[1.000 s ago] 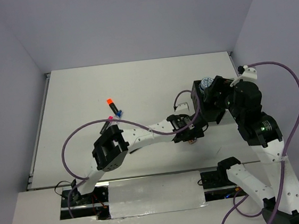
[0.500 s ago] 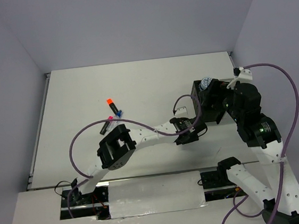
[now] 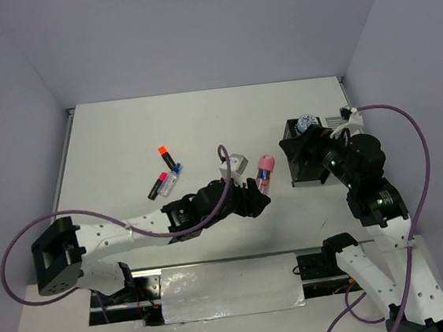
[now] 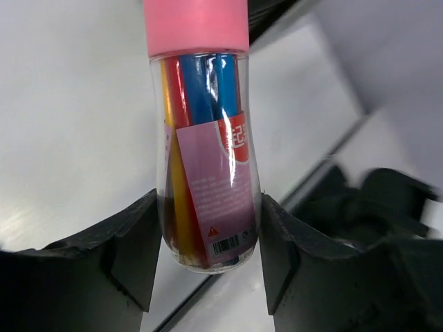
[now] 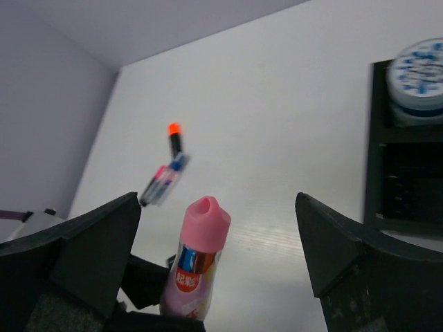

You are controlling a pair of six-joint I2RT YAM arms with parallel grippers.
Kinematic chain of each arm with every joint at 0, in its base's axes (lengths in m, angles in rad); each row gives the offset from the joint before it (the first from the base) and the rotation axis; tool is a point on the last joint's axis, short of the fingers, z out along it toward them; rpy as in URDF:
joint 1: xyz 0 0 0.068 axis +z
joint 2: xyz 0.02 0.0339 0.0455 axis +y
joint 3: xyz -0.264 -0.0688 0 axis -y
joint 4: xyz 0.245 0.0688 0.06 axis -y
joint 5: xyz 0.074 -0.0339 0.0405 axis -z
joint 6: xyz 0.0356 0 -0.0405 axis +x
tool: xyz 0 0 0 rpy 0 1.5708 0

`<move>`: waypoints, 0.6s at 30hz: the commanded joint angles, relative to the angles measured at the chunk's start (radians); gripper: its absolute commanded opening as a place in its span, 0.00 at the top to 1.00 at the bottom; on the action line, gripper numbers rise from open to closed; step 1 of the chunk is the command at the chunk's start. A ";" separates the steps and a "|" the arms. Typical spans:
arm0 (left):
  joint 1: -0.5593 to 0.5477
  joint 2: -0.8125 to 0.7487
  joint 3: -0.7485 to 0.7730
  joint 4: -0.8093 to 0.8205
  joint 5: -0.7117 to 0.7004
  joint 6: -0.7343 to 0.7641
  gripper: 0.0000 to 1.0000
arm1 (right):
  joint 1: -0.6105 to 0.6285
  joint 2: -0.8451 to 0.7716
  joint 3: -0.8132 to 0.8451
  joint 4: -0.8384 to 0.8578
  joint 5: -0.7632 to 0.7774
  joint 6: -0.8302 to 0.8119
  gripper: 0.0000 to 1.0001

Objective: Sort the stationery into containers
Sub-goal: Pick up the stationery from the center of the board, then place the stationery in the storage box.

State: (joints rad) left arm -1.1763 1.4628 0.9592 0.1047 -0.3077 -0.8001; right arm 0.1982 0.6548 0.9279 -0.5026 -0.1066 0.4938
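Observation:
My left gripper (image 3: 258, 195) is shut on a clear pink-capped tube (image 3: 265, 169) of coloured pens. It holds the tube near its base, above the table's middle. In the left wrist view the tube (image 4: 205, 159) stands between both fingers (image 4: 131, 249). My right gripper (image 3: 321, 155) hovers open over the black mesh organiser (image 3: 302, 175), with nothing between its fingers (image 5: 97, 249). The right wrist view shows the tube (image 5: 199, 242) ahead of that gripper (image 5: 217, 207). A blue-white patterned roll (image 3: 306, 123) sits in the organiser's far end. The white holder is mostly hidden behind the right arm.
An orange-capped marker (image 3: 162, 152), a pink-capped marker (image 3: 158, 185) and a blue-capped tube (image 3: 173, 176) lie together left of centre. A purple cable (image 3: 23, 234) loops off the left arm, and another arcs over the right arm. Walls close in the table.
The left jaws closed on the pink-capped tube. The left arm drew back to the left, away from the organiser, carrying the tube. The right arm shifted slightly left.

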 commanded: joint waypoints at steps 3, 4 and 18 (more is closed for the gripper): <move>0.003 -0.131 -0.158 0.512 0.191 0.203 1.00 | 0.004 -0.004 -0.109 0.306 -0.280 0.138 0.00; 0.003 -0.151 -0.174 0.535 0.200 0.205 1.00 | 0.009 -0.010 -0.135 0.324 -0.277 0.138 0.00; 0.003 -0.199 -0.201 0.596 0.177 0.234 1.00 | 0.058 -0.009 -0.259 0.383 -0.433 0.186 0.01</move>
State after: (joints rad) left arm -1.1755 1.3087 0.7261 0.5789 -0.1238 -0.5983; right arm 0.2359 0.6559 0.6735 -0.1818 -0.4896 0.6659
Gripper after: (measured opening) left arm 0.636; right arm 0.994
